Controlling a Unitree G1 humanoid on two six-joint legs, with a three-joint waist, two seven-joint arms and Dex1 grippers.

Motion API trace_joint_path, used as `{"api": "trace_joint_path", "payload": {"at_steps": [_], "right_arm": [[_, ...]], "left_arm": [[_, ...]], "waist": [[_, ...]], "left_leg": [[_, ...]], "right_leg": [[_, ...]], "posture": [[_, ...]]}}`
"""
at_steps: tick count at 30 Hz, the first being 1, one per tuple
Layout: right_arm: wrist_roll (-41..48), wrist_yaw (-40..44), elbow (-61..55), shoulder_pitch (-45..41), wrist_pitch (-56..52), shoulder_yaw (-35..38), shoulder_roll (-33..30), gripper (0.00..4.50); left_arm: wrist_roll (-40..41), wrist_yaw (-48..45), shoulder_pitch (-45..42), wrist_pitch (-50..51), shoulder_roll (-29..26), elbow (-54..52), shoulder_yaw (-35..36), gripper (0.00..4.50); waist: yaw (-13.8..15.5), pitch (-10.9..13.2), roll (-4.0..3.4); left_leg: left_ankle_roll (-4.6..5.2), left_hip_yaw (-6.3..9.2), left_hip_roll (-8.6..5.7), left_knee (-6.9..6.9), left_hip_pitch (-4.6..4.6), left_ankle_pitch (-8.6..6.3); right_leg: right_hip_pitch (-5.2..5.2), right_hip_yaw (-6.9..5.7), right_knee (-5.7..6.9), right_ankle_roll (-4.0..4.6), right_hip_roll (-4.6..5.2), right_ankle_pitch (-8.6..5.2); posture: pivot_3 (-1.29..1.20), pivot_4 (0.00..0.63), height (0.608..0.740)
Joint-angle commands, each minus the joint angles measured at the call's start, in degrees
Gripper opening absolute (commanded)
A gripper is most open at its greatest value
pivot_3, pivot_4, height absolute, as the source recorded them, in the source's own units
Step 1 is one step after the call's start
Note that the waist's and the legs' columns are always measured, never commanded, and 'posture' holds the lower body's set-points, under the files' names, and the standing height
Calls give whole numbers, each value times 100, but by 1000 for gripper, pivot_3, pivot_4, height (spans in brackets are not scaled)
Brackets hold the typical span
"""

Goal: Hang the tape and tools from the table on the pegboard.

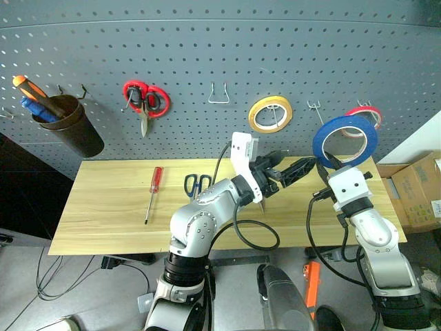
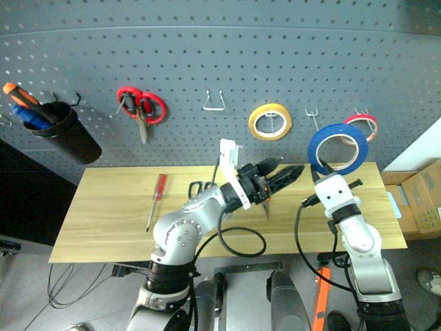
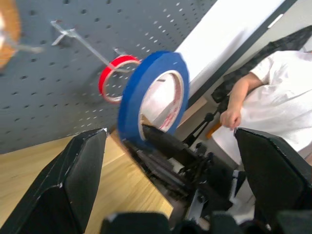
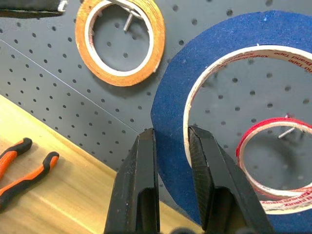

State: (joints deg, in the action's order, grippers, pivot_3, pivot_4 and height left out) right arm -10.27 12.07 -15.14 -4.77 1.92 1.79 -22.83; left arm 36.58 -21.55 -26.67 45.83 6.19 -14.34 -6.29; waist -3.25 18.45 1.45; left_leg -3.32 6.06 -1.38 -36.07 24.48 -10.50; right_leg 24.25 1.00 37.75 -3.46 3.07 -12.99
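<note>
Right gripper [image 4: 170,146] pinches blue tape [image 1: 344,140] upright; left gripper [image 1: 289,167] wide open, empty. Line hollow centre over free hook [image 1: 315,108], then release.

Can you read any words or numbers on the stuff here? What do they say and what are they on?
Blue tape: small red print runs round its white inner core, partly readable as "Brand Tape".
Cardboard box: a pale label with print, too small to read.
Nothing readable on the other rolls, the tools or the pegboard.
</note>
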Motion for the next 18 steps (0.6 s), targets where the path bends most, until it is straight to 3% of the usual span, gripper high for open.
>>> {"api": "trace_joint_path", "payload": {"at_steps": [1,18], "right_arm": [[-114,-134,-70,-9,390,-43,49,521],[291,352,1633,-1281,926,-98,-141,521]], "left_arm": [[163,64,62,10,4,-391,-20,4500],[180,172,6,-91,-24,-342,-25,4500]], "waist": [[1,0,0],[19,-1,0]], "left_leg": [[0,0,0,0,0,0],[1,1,0,1,-1,0]], "right_leg": [[0,0,0,0,0,0],[-3,-2,0,4,0,2]], "posture": [[-74,269,740],[-59,264,740]]}}
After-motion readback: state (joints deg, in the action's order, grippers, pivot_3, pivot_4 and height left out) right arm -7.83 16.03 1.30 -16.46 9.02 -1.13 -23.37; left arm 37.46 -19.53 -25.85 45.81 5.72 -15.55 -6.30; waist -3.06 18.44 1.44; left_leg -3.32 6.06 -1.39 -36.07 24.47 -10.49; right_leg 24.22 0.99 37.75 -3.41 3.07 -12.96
